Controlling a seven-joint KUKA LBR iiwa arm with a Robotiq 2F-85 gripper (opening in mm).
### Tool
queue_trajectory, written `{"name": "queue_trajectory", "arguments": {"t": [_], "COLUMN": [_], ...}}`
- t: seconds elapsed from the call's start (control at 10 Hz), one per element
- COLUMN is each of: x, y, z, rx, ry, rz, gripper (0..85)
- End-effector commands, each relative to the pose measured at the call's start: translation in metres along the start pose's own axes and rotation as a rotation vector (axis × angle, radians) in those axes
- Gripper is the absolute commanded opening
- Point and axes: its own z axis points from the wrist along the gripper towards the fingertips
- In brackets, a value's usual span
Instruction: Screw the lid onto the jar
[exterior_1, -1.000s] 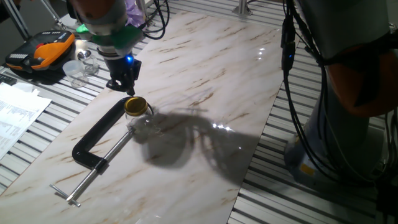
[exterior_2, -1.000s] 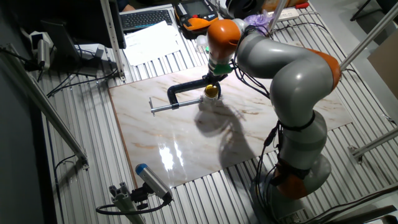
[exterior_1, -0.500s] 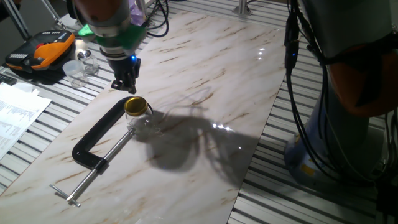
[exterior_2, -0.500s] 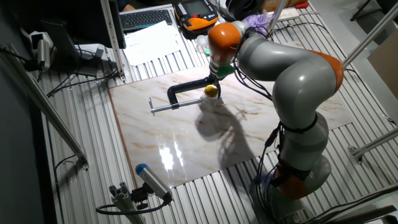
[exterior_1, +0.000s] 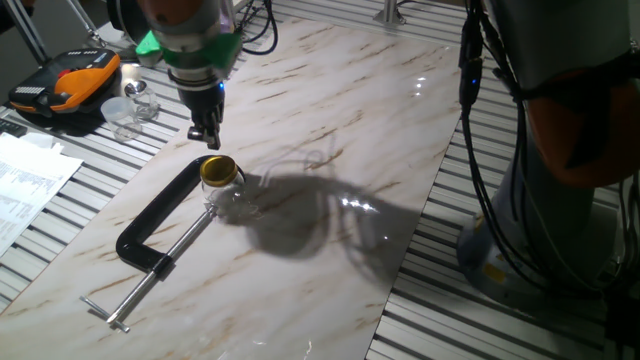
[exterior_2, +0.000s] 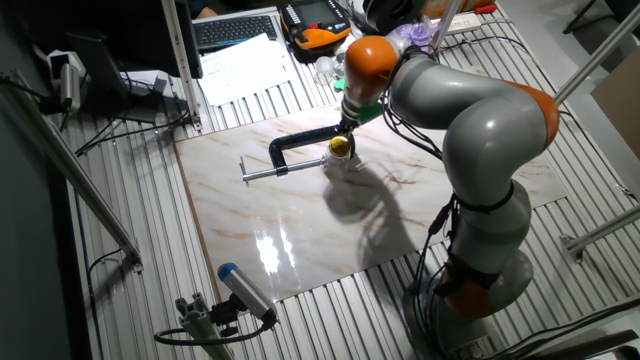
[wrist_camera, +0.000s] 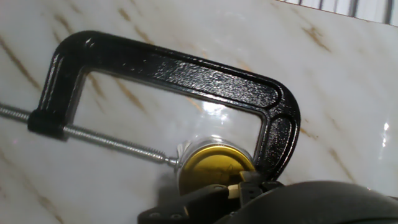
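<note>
My jaws (exterior_1: 207, 140) hang above the counter (exterior_1: 330, 130), a little beyond the lid (exterior_1: 217, 169) and clear of it; they look drawn close together with nothing between them. In the hand view dark finger parts show at the bottom edge, with the lidded jar and a black clamp in sight above them.

The lid (wrist_camera: 214, 169) sits on the mouth of the jar (exterior_1: 228, 195), which stands on the marble counter. A black C-clamp (exterior_1: 155, 215) lies flat around it: its fixed end touches the jar on one side and the tip of its threaded screw (wrist_camera: 106, 142) meets the jar on the other, so the jar is pinched in the clamp's opening. The clamp frame (wrist_camera: 174, 68) arches past the far side of the jar and crowds the space beside the lid.

Off the marble, on the slatted surface, lie an orange-black case (exterior_1: 65, 82), clear cups (exterior_1: 128, 108) just beside it, and sheets of paper (exterior_1: 25, 185).
</note>
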Motion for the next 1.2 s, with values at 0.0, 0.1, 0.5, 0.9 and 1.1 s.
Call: {"name": "queue_trajectory", "arguments": {"t": [0.0, 0.1, 0.5, 0.9, 1.1], "x": [0.0003, 0.0001, -0.0002, -0.0004, -0.0002], "y": [0.0007, 0.0019, 0.0029, -0.0016, 0.0019], "z": [-0.0001, 0.0001, 0.0004, 0.0011, 0.0030], "rx": [-0.010, 0.000, 0.030, -0.005, 0.007], "ry": [0.003, 0.029, 0.039, 0.018, 0.021], "rz": [-0.125, -0.114, -0.056, -0.089, -0.078], "gripper": [0.0, 0.0, 0.0, 0.0, 0.0]}}
